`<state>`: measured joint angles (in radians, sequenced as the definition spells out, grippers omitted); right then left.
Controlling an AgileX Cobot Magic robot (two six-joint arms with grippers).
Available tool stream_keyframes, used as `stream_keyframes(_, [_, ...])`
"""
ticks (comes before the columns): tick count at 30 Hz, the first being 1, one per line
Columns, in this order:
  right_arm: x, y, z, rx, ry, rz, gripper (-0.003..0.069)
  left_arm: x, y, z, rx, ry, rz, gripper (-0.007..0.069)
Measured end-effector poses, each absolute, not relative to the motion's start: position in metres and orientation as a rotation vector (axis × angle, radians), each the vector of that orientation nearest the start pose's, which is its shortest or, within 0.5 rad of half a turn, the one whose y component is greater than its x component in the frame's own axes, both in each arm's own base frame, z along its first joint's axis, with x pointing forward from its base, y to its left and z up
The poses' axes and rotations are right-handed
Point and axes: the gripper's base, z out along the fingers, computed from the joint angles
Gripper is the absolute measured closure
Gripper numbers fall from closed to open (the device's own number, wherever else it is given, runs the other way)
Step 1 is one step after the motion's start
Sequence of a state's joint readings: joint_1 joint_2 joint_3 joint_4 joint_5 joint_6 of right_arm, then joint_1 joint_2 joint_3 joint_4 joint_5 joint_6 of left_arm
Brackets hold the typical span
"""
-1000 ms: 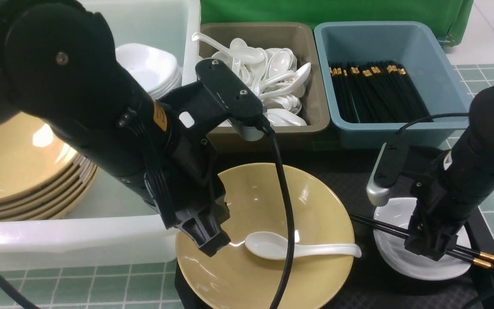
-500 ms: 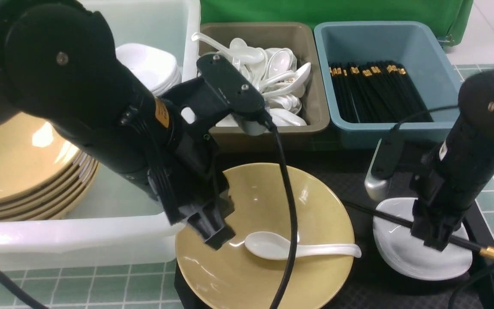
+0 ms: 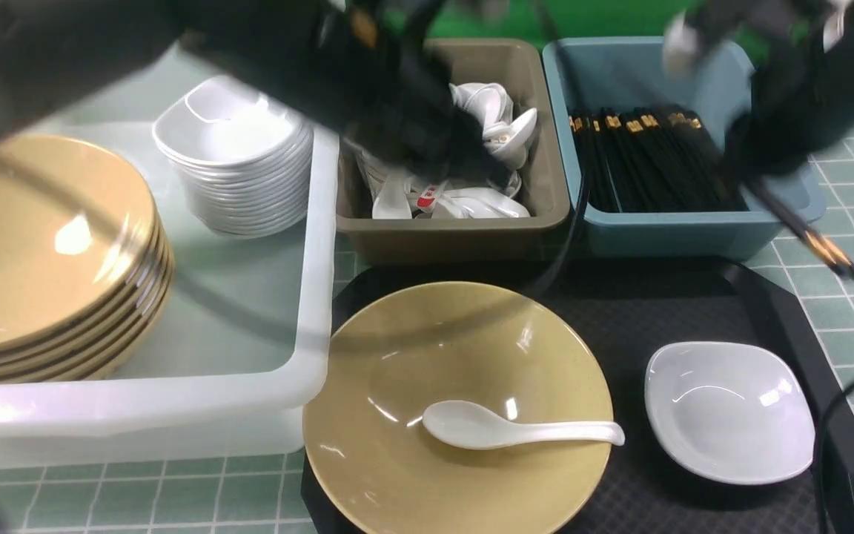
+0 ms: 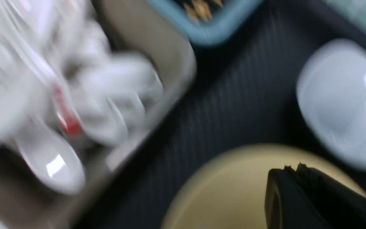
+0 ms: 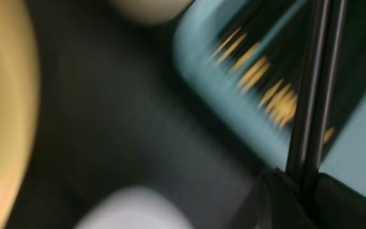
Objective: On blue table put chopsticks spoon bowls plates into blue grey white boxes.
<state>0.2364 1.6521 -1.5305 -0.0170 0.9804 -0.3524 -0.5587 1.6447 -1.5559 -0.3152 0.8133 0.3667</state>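
Up from the tray (image 3: 664,311), my right gripper (image 5: 307,181) pinches the chopsticks (image 3: 805,231) over the blue box (image 3: 664,231) rim; left gripper (image 4: 292,168) closed, empty.

Item 1: black tray (image 3: 664,311), 1 piece. Textured surface, raised rim, cut corners; lay at the near centre and right. Blurred in both wrist views.
Item 2: white spoon with red markings (image 3: 427,199), 1 piece; lay just beyond the tray's far edge, partly hidden.
Item 3: green cloth (image 3: 597,18), 1 piece; ran across the far background, mostly hidden.
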Motion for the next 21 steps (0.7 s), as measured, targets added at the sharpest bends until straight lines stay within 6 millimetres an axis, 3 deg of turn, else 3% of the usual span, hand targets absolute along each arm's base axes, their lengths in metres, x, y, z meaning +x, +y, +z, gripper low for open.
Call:
stream_keyframes(2, [0.381, 0.076, 0.335, -0.495, 2.410, -0.020, 0.0503, 0.321, -0.220, 0.376, 0.884, 2.114, -0.462, 0.0637])
stream_keyframes(4, [0.403, 0.071, 0.327, -0.317, 2.374, 0.027, 0.0503, 0.326, -0.222, 0.384, 0.871, 2.079, -0.462, 0.0637])
stream_keyframes(7, [0.431, 0.064, 0.310, -0.144, 2.324, 0.074, 0.0503, 0.326, -0.222, 0.389, 0.870, 2.063, -0.461, 0.0637])
stream_keyframes(9, [0.455, 0.060, 0.287, -0.051, 2.322, 0.099, 0.0503, 0.326, -0.221, 0.388, 0.884, 2.075, -0.450, 0.0637])
stream_keyframes(15, [0.487, 0.055, 0.244, 0.010, 2.373, 0.101, 0.0484, 0.326, -0.214, 0.383, 0.929, 2.127, -0.396, 0.0637])
stream_keyframes(18, [0.490, 0.054, 0.234, -0.001, 2.454, 0.085, 0.0381, 0.323, -0.210, 0.380, 0.969, 2.171, -0.358, 0.0637])
stream_keyframes(21, [0.484, 0.054, 0.243, -0.097, 2.531, 0.046, 0.0240, 0.315, -0.205, 0.381, 1.007, 2.216, -0.341, 0.0637])
